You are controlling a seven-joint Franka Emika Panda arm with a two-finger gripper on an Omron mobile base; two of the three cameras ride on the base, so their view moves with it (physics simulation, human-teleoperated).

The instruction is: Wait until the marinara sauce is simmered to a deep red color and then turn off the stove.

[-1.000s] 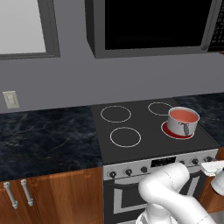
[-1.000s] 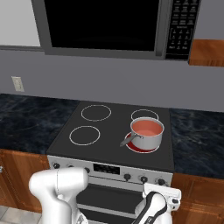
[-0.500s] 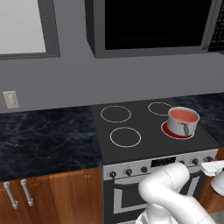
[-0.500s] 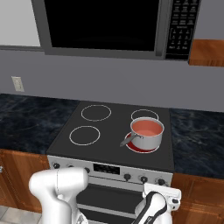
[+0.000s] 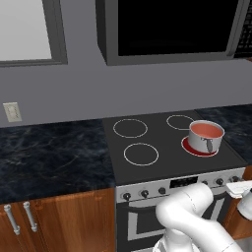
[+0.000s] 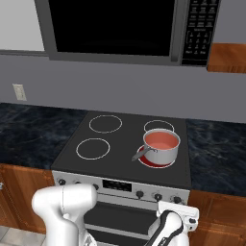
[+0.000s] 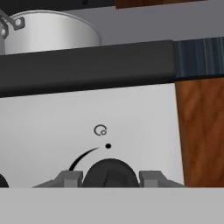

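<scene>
Salmon-pink sauce (image 6: 161,140) in pot (image 5: 205,137), not deep red yet: waiting. Gripper (image 7: 110,177) open, straddling knob (image 7: 109,173), untouched. Next: close and twist off once red.

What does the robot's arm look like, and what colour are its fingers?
The arm is made of smooth, rounded white tubes with darker bands at the joints. Its hand ends in two small dark grey finger tips with blocky, stepped shapes. No cables show.
</scene>
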